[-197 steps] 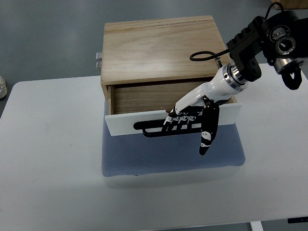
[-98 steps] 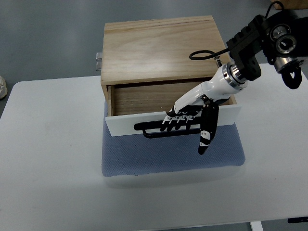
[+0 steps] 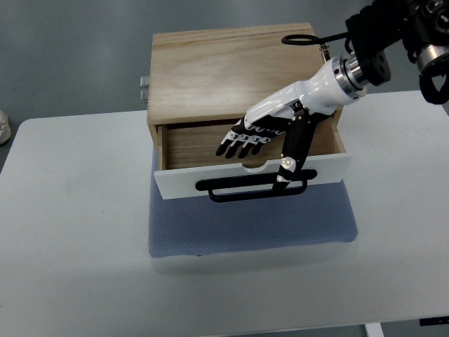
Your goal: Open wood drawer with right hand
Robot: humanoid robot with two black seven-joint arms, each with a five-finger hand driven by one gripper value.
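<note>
white table, grey floor

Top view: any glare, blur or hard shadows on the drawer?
Top view: sharp overall, no motion blur on the right hand; mild sheen on the wood drawer box top; drawer interior shaded under the box; soft shadow beneath the blue mat on the table.

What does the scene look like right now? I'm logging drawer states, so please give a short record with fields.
drawer: pulled partly out of the wooden cabinet
drawer front: white, with a black handle
right hand: above the open drawer, fingers extended, holding nothing, off the handle
left hand: not in view
support: cabinet on a blue mat on a white table
</note>
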